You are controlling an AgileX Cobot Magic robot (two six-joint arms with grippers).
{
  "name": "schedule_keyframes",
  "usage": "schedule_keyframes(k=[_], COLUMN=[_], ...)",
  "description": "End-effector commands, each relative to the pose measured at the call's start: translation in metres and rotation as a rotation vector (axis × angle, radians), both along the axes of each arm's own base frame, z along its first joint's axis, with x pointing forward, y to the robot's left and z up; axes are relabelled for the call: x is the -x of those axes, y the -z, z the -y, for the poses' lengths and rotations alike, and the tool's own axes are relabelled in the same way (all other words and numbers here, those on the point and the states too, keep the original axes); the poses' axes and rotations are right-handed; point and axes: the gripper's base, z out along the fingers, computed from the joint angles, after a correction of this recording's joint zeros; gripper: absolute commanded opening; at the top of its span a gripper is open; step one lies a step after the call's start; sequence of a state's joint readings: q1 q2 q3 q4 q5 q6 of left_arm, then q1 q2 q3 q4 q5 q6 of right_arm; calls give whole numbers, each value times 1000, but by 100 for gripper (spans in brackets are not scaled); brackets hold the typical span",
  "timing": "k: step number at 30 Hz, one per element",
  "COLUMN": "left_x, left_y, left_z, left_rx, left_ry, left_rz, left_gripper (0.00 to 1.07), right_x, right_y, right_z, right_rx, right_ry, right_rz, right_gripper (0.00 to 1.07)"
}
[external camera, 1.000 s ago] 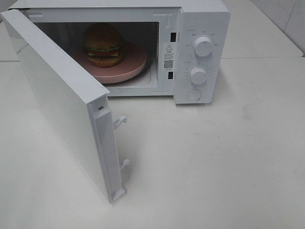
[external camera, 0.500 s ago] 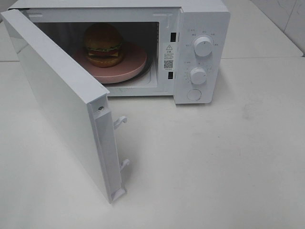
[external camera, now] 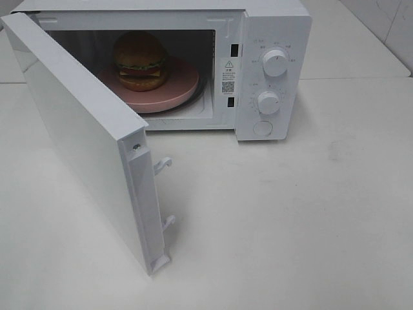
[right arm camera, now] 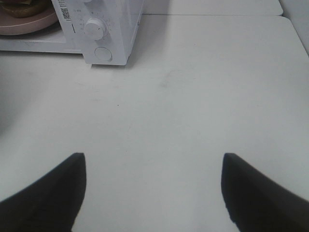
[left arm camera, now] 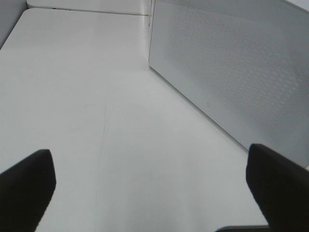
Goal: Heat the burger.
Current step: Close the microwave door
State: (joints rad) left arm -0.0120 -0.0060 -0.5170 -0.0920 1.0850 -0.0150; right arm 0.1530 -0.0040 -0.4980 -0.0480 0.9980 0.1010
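Note:
The burger [external camera: 139,60], with a golden-brown bun, lettuce and dark filling, sits on a pink plate [external camera: 174,90] inside the white microwave [external camera: 274,26]. The microwave door [external camera: 84,135] stands wide open toward the front left. Neither arm shows in the high view. My left gripper [left arm camera: 152,186] is open and empty above the table, beside the door's perforated outer face [left arm camera: 231,72]. My right gripper [right arm camera: 153,191] is open and empty over bare table, well in front of the control panel; a bit of the burger [right arm camera: 21,7] and plate [right arm camera: 29,20] shows there.
Two white knobs [external camera: 276,62] [external camera: 268,102] and a round button [external camera: 262,128] sit on the microwave's right panel; the lower knob [right arm camera: 93,29] also shows in the right wrist view. The white table [external camera: 290,213] extends in front and right. A tiled wall [external camera: 387,26] rises at back right.

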Motion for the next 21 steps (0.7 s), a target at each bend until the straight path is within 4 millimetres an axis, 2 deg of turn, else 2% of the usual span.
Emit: schedule_keyframes(k=[1,17,21], left_x=[1,1,-2], left_y=[-1,-1,-8], left_z=[0,0,1], left_rx=[-1,0,11], left_ry=[0,-3,4], left_rz=[24,23,30], left_gripper=[100,100,97], right_x=[4,4,4], right_y=[0,0,0], right_z=[0,0,0], right_rx=[0,0,0], right_ry=[5,5,5], right_rz=[28,28,28], right_gripper=[75,75,75])
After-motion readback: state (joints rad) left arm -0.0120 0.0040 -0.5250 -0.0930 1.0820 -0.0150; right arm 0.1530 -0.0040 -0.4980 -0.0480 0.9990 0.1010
